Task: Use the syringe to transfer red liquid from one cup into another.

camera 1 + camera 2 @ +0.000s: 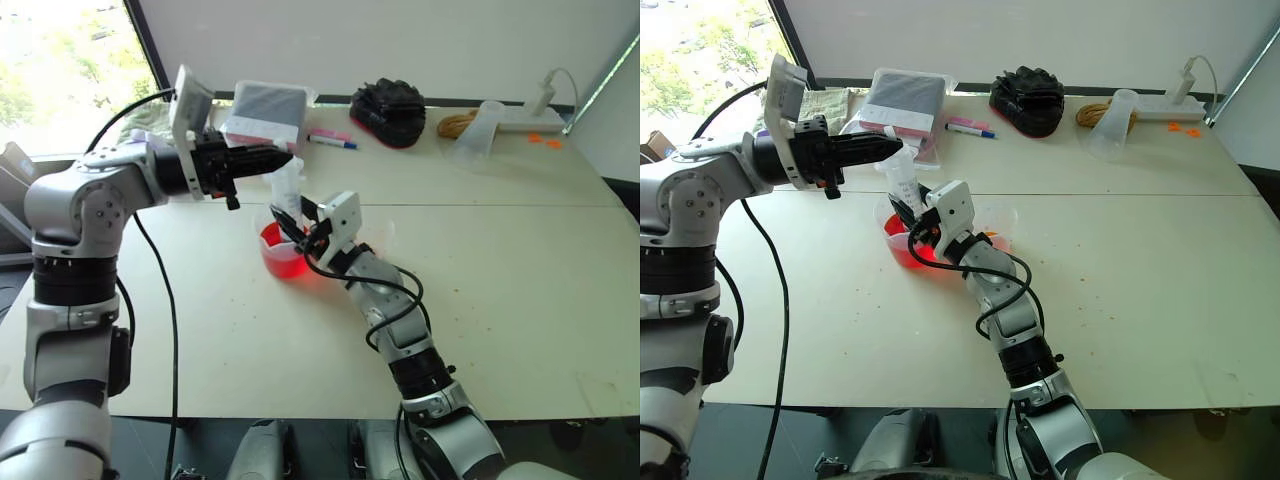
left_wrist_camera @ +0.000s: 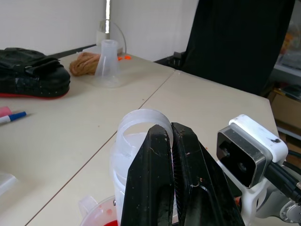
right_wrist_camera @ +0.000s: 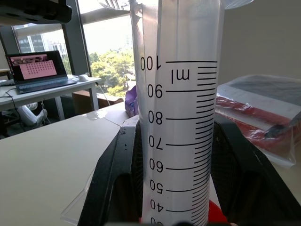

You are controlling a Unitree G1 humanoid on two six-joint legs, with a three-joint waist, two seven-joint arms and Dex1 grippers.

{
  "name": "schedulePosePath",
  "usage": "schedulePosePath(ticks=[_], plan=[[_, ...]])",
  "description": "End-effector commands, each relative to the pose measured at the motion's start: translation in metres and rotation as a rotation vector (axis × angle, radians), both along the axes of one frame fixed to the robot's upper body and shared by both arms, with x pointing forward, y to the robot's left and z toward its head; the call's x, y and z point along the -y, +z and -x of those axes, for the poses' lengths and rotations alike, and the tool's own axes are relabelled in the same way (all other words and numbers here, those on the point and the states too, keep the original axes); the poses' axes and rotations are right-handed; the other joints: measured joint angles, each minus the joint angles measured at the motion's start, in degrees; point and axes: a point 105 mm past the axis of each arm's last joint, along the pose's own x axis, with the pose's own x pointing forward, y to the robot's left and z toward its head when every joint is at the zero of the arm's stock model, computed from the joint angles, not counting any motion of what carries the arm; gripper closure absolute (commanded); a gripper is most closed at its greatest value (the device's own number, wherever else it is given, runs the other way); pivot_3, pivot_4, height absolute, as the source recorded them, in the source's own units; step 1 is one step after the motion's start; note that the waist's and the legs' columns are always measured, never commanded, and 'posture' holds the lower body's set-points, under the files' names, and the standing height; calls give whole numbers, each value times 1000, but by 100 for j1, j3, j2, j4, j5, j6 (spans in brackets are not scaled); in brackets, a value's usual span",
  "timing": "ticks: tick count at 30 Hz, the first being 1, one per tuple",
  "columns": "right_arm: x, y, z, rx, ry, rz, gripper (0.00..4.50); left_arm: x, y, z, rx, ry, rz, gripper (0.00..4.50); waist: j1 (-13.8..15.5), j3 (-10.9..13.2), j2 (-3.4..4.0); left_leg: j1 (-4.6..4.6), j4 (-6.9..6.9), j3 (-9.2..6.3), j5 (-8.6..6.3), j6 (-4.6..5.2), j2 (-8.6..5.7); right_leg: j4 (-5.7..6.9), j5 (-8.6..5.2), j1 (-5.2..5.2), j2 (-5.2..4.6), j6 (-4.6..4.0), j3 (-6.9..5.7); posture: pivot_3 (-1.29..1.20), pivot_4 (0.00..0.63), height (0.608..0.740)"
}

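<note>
Syringe: the large clear plastic syringe with black graduation marks stands upright over the larger spouted cup, its lower end down in the red; the right wrist view shows its scale read upside down, from the forties up to one hundred
Right gripper: the right gripper with two black fingers is clenched around the syringe barrel — one finger on each side of the clear wall
Left gripper: the left gripper with two black fingers reaches level across the table, fingers pressed together at the top of the syringe, on its round white plunger flange
Source cup: the larger clear plastic measuring cup with a pour spout sits on the table near the middle, holding bright red liquid
Receiving cup: the smaller plain clear plastic cup stands just beside the spouted cup, on the robot's right of it, partly hidden behind the right wrist
Table: the pale beige tabletop carries everything, with a seam running across it
Far edge: a frosted whitish plastic cup stands wide end down beside a coil of tan rope; a black padded pouch with a red rim sits near the wall
Other items: a grey flat box in clear wrapping — with a blue-capped marker pen just beside it
</note>
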Motion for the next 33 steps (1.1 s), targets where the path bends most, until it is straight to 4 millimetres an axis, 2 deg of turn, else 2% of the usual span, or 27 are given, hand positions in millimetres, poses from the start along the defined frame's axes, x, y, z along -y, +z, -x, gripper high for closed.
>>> schedulePosePath(ticks=[1, 33], plan=[[-19, 0, 14, 2, 79, 4, 3168, -3, 37, 6, 142, 14, 33, 4470, 0, 0, 0, 0, 0, 0, 0, 0, 0, 0, 0, 0, 0, 0, 0, 0, 150, 740], [-23, -5, 18, -28, 104, 7, 3168, -8, 47, 2, 173, 31, 35, 4470, 0, 0, 0, 0, 0, 0, 0, 0, 0, 0, 0, 0, 1, 0, 0, 0, 150, 740]])
